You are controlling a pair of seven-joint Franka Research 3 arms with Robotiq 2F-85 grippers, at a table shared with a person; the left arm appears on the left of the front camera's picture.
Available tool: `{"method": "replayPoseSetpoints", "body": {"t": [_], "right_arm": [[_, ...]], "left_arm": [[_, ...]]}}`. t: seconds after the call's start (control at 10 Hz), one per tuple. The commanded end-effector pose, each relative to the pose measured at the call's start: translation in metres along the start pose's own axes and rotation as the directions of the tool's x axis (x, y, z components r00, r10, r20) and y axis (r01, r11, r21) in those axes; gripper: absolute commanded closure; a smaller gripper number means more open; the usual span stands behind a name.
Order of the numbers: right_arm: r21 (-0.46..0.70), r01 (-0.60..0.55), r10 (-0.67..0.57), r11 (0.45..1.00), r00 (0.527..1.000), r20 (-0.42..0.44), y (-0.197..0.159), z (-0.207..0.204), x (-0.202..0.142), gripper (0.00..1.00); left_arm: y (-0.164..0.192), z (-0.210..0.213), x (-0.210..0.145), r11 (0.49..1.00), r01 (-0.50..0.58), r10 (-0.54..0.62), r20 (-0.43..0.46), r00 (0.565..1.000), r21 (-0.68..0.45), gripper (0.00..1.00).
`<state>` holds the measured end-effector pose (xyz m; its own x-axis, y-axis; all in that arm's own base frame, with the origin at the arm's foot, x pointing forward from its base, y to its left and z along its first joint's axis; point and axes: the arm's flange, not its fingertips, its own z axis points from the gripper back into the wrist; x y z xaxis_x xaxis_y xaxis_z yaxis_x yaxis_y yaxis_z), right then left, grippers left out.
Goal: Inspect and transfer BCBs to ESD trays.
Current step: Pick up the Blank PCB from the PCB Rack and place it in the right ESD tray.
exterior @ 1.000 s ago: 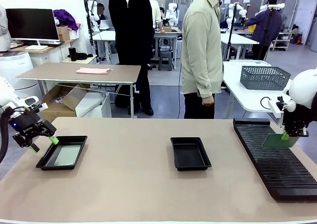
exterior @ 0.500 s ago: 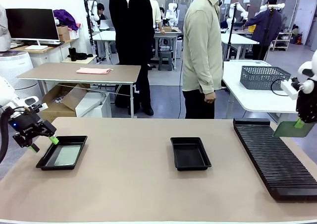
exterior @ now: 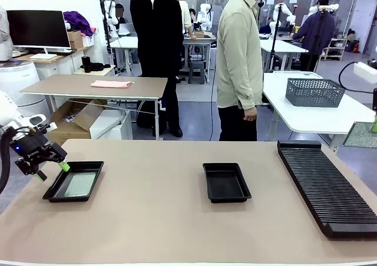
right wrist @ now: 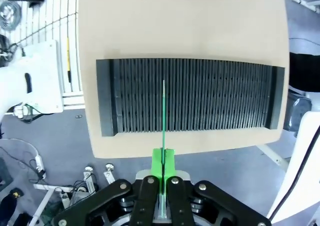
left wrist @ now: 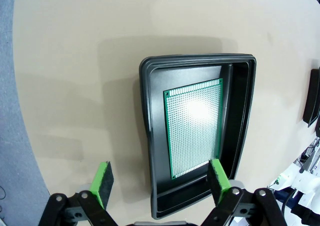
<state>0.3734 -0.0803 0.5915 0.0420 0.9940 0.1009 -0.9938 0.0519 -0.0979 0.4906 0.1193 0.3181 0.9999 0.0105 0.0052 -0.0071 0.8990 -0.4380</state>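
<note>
One ESD tray [exterior: 75, 182] lies at the table's left with a green BCB [exterior: 79, 184] flat on its floor. My left gripper [exterior: 50, 169] hovers open just left of and above it. In the left wrist view the tray [left wrist: 240, 111] and its board [left wrist: 195, 126] lie below the spread fingers [left wrist: 102, 183]. A second ESD tray [exterior: 226, 182] sits empty at mid-table. My right gripper [exterior: 374, 125] is at the picture's right edge, shut on a BCB [exterior: 359, 135] held in the air. The right wrist view shows that board [right wrist: 163, 116] edge-on in the shut gripper [right wrist: 163, 167], high above the rack.
A long black slotted rack [exterior: 327, 186] [right wrist: 192, 96] runs along the table's right side. A person in a beige shirt [exterior: 238, 54] stands at the far edge. Behind, a white side table holds a grey mesh basket [exterior: 315, 92].
My right gripper has lifted the board out of the rack, up and to the right, to the picture's edge. The left gripper has not moved.
</note>
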Motion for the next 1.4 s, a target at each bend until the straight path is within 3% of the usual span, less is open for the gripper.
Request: {"method": "replayPoseSetpoints", "body": {"t": [0.0, 0.6, 0.7, 1.3], "right_arm": [[0.037, 0.033, -0.035, 0.999, 0.999, 0.035, -0.013, 0.018, 0.001, 1.00], [0.053, 0.077, -0.079, 0.996, 0.996, 0.044, -0.020, 0.046, -0.004, 1.00], [0.032, 0.027, -0.027, 0.999, 0.999, 0.027, -0.020, 0.040, -0.003, 1.00], [0.032, 0.027, -0.027, 0.999, 0.999, 0.027, -0.020, 0.040, -0.003, 1.00]], "left_arm": [[0.001, 0.001, 0.000, 1.000, 0.004, -0.004, 0.005, 1.000, 0.000, 0.00], [0.001, 0.001, 0.000, 1.000, 0.004, -0.004, 0.005, 1.000, 0.000, 0.00], [0.001, 0.001, 0.000, 1.000, 0.004, -0.004, 0.005, 1.000, 0.000, 0.00], [0.001, 0.001, 0.000, 1.000, 0.004, -0.004, 0.005, 1.000, 0.000, 0.00]]}}
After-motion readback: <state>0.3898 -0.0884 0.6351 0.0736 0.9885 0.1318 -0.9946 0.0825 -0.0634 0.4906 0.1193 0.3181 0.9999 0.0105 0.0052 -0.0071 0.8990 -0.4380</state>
